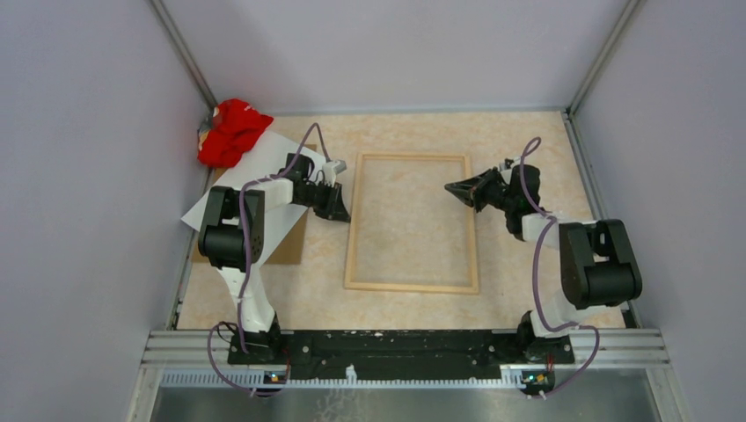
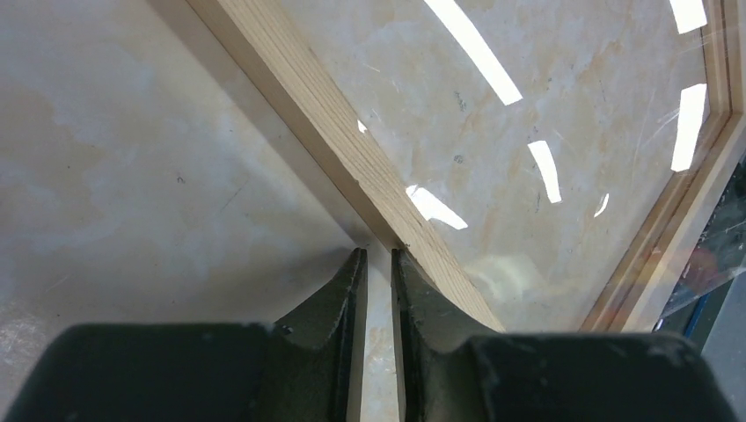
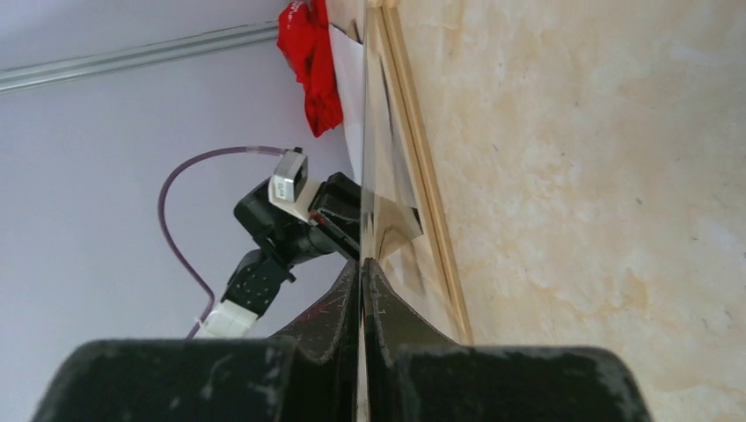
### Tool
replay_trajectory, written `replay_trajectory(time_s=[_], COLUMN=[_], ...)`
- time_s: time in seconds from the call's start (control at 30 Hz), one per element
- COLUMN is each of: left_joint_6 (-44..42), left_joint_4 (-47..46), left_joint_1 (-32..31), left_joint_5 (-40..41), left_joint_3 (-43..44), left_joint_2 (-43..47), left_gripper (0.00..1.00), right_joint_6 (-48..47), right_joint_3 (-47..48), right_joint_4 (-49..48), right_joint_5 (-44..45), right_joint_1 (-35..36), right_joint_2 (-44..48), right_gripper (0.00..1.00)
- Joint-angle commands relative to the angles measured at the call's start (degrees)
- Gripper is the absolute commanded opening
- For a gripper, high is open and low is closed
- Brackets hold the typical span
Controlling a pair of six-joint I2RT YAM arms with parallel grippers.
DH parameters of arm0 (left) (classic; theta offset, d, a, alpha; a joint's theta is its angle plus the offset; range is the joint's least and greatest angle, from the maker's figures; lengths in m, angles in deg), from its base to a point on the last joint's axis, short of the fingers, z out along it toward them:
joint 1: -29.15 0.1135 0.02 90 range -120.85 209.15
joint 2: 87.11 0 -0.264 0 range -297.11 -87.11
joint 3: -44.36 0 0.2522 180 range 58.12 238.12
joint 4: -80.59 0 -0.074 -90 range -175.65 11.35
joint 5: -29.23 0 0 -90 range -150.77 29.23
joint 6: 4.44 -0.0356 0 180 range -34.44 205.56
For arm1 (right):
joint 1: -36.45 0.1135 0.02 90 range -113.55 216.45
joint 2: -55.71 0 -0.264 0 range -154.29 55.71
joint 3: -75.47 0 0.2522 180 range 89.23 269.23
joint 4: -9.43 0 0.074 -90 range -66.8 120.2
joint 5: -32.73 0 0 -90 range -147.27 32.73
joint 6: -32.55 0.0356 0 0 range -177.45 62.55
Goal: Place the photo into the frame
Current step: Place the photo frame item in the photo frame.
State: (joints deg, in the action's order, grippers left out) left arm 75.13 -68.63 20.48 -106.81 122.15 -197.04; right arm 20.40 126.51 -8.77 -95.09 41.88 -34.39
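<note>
The light wood frame (image 1: 412, 221) lies flat in the middle of the table, with a clear pane (image 2: 528, 132) in it that reflects the lights. The photo (image 1: 255, 171) lies white back up at the left, under my left arm and partly on a brown backing board (image 1: 290, 248). My left gripper (image 1: 341, 211) is low beside the frame's left rail (image 2: 334, 132). Its jaws (image 2: 378, 253) are a narrow gap apart with only table between them. My right gripper (image 1: 450, 187) is over the frame's right side, shut (image 3: 361, 262) on the thin clear pane (image 3: 378, 149), seen edge-on.
A red cloth (image 1: 230, 132) sits in the back left corner, touching the photo's far edge; it also shows in the right wrist view (image 3: 312, 61). Walls enclose the table on three sides. The arm bases stand on a metal rail (image 1: 396, 347) at the near edge.
</note>
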Motion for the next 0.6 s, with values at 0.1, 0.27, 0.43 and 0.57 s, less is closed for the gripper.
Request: replay_trajectory(time_s=[0.1, 0.27, 0.43, 0.57], left_joint_6=[-1.1, -1.2, -1.4, -1.2], left_joint_4=[-0.7, -0.7, -0.2, -0.2], left_joint_1=[0.0, -0.1, 0.0, -0.1], left_joint_5=[-2.1, -2.3, -2.2, -2.4], left_joint_3=[-0.6, -0.7, -0.4, -0.4], left_joint_2=[1.5, 1.7, 1.5, 1.3], left_gripper=[0.22, 0.21, 0.21, 0.21], right_joint_6=[-4.8, -5.4, -6.6, -8.1], right_joint_3=[0.2, -0.7, -1.2, -0.9], right_joint_4=[1.3, 2.0, 3.4, 4.1], right_joint_5=[-0.4, 0.7, 1.9, 1.1], right_joint_1=[-0.6, -1.1, -1.9, -2.7], right_joint_2=[-0.9, -0.1, 0.2, -0.9], right_gripper=[0.00, 0.00, 0.00, 0.00])
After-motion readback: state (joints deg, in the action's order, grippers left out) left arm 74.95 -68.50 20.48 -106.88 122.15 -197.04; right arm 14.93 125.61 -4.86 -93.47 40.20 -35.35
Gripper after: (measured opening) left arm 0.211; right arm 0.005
